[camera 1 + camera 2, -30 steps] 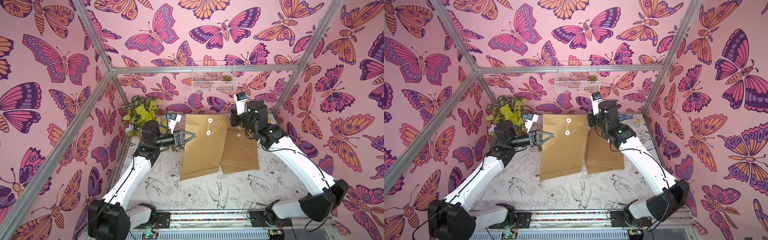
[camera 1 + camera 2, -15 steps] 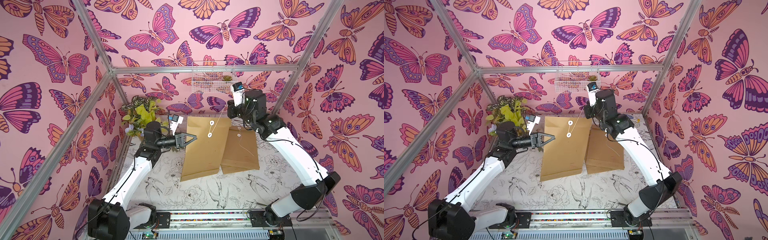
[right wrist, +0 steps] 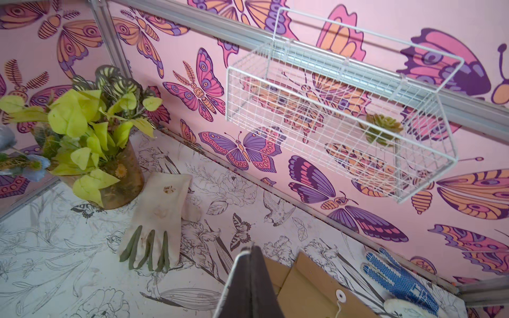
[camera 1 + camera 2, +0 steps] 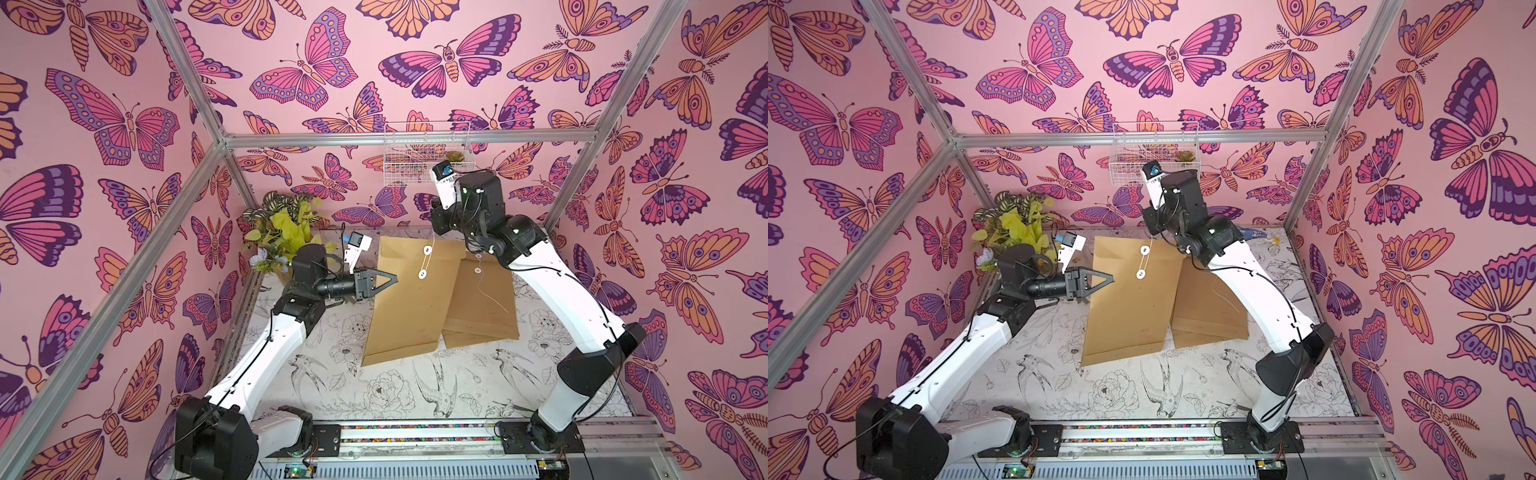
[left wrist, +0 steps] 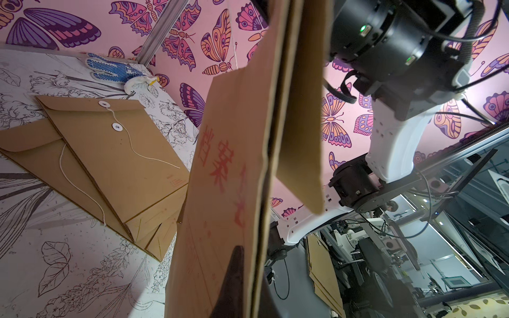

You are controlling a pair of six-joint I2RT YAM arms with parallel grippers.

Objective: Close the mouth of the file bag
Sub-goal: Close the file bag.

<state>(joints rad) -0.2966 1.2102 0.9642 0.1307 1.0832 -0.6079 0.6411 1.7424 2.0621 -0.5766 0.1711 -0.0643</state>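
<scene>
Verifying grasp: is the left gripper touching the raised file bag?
Touching. In a top view the left gripper pinches the raised file bag edge; left wrist view shows a finger on it.

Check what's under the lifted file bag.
At least two flat bags lie stacked on the table below the lifted bag. In both top views it hides one side of them and the table patch beneath.

Both top views: high at 6 o'clock, looking down across the whole table [image 4: 390,395]. Left wrist: close against the raised bag [image 5: 234,165], facing 2 o'clock. Right wrist: faces 11 o'clock, basket [image 3: 303,124] near. Both wrist views share the blue glove [image 5: 115,70].
</scene>
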